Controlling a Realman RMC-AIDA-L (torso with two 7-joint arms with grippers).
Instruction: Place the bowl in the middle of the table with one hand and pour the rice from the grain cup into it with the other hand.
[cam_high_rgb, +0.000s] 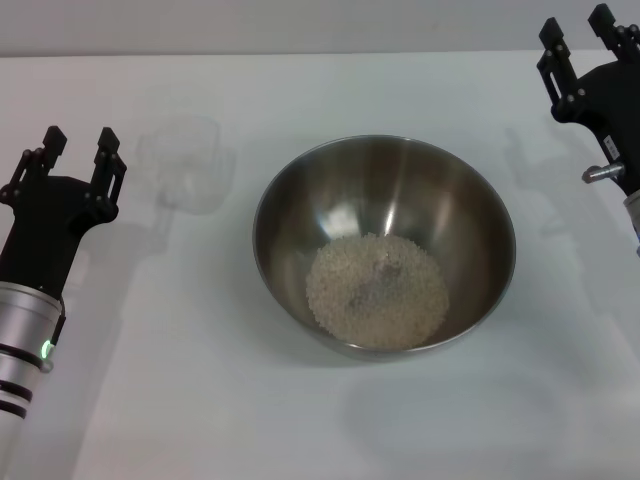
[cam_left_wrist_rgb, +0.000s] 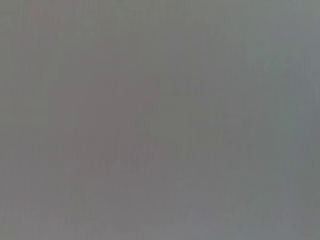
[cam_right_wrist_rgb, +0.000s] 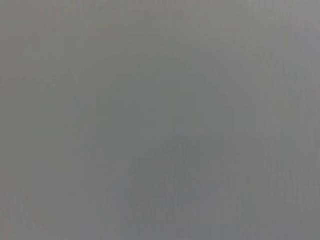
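Careful: both hands open and empty, but left hand (cam_high_rgb: 78, 150) sits near the emptied grain cup (cam_high_rgb: 188, 162); you could tip it retracting.

One steel bowl (cam_high_rgb: 385, 215) sits on one white tabletop (cam_high_rgb: 180, 400). One heap of rice (cam_high_rgb: 376, 291) lies in the bowl, its grains too many and too small to count. One clear cup (cam_high_rgb: 185, 163) stands on the tabletop to the robot's left of the bowl. Two arms are in view in the head camera, each ending in one black gripper: the left gripper (cam_high_rgb: 78, 143) and the right gripper (cam_high_rgb: 578, 27), two fingers on each. One green light (cam_high_rgb: 45, 349) shows on the left arm.
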